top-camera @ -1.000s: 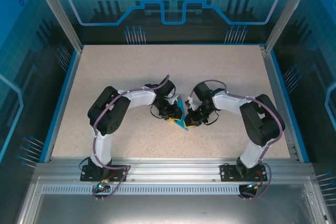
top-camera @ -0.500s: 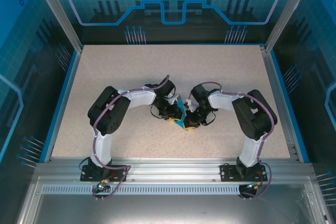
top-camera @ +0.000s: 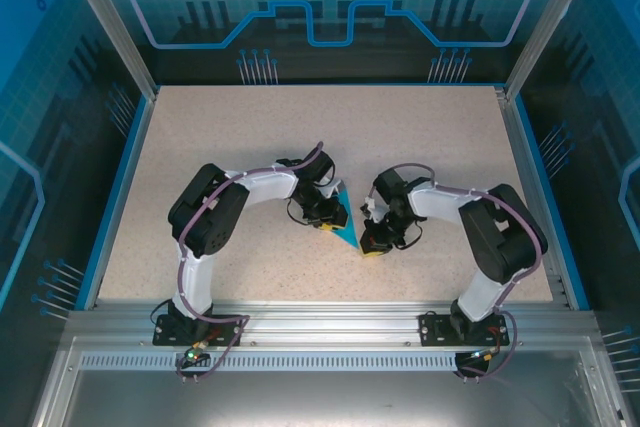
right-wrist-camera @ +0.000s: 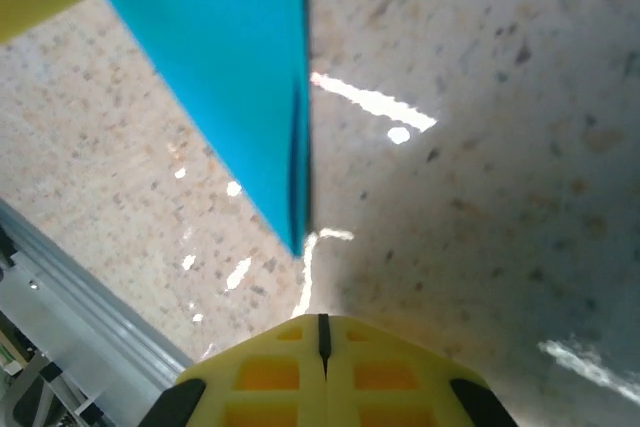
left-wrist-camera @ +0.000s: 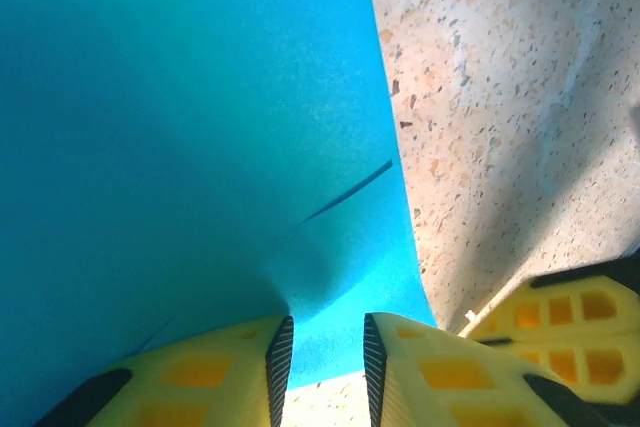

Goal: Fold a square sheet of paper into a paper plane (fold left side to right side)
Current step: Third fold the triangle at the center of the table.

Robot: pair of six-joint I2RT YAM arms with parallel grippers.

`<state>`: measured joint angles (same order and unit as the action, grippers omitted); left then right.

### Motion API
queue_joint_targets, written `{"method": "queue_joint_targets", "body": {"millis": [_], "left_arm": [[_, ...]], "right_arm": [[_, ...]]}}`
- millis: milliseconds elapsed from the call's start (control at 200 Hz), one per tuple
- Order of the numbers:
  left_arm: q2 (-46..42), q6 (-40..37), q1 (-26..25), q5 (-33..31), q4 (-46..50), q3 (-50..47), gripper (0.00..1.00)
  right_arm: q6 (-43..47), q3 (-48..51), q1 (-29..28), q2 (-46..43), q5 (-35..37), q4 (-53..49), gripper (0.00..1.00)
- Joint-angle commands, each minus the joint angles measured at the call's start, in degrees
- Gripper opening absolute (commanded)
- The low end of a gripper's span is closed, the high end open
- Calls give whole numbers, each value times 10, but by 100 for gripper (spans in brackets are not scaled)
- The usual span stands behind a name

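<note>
Right gripper [right-wrist-camera: 321,327] now clear of plain cyan paper [left-wrist-camera: 180,127], jaws clenched empty; left gripper [left-wrist-camera: 325,349] jaws slightly parted.

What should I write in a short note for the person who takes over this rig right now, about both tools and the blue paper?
Left tool: open by a narrow gap, fingertips at the edge of the paper.
Right tool: shut, empty, just off the pointed tip.
The paper is on the table between the tools, already a layered pointed shape.
Left to do, probably: the left-over-right fold and pressing its crease.
</note>
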<state>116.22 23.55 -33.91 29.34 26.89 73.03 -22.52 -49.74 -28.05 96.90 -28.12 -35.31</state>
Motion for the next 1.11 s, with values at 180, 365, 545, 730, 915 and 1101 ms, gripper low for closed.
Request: {"method": "queue_joint_targets", "body": {"millis": [180,365,545,730,915,1101], "left_arm": [[18,-14,10,-52,12,8,31],[15,-14,10,-51,11,9,31],[8,-12,10,-48,11,12,31],[-27,-4,13,-32,11,16,37],[-86,4,13,-23,11,-6,38],[-128,25,5,17,-27,-72,34]], "right_arm": [[-40,-49,-2,0,-48,46,0],[-47,-60,-6,55,-28,74,0],[-42,-56,1,85,4,62,0],[-35,-37,2,93,41,24,0],[-41,-20,4,96,57,25,0],[-41,-22,4,94,55,30,0]]}}
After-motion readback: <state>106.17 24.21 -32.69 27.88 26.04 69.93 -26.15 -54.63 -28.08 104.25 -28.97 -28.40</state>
